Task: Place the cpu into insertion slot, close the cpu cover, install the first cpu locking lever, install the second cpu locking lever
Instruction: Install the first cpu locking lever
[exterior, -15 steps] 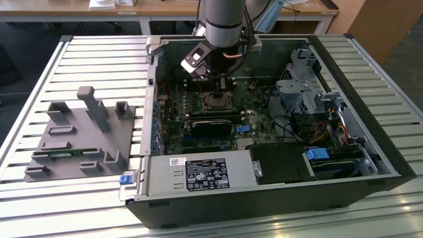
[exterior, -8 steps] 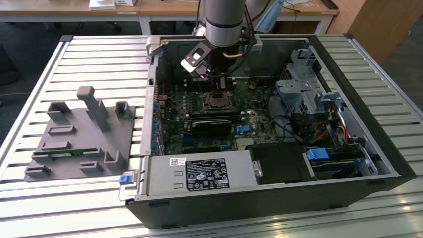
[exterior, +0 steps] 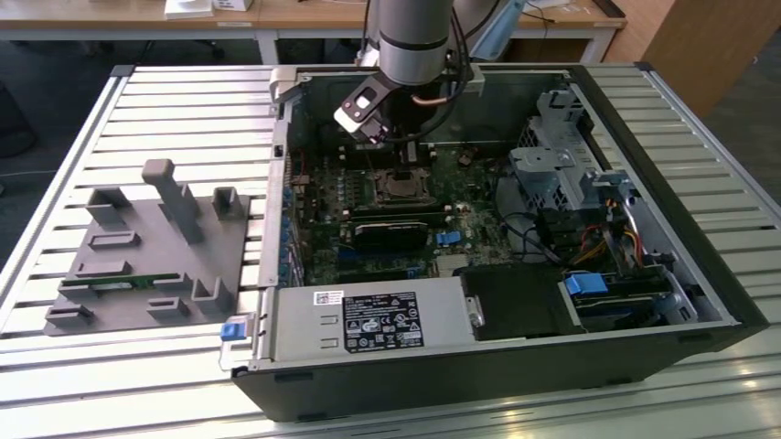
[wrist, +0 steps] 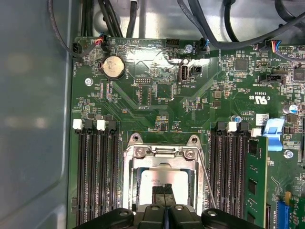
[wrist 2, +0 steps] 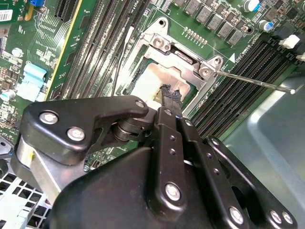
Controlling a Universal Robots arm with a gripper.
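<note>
- Clenched end effector [wrist: 164, 190], tips pressed together with nothing seen between them, set at or just above the middle of the cpu [wrist: 159, 177]. Judged to be pushing down, not carrying.
- Seated flat in the insertion slot [exterior: 401, 187], the cpu, mid-motherboard [wrist: 157, 109] between two banks of memory slots [wrist: 95, 176]. Placement looks done.
- Apparently lowered cpu cover [wrist: 129, 181], framing the chip's face through its cut-out. Probably kept flat by that downward push.
- Thin wire locking lever [wrist 2: 252, 81] sticking out free past the socket corner, seemingly unlatched. Along the opposite side, a second rod [wrist 2: 122, 62], latch state unclear.
- Open-side-up computer case [exterior: 683, 302] on the slatted surface [exterior: 159, 101], giving the arm a straight vertical reach. Just beside it, on the exterior view's left, a grey fixture [exterior: 146, 256].
</note>
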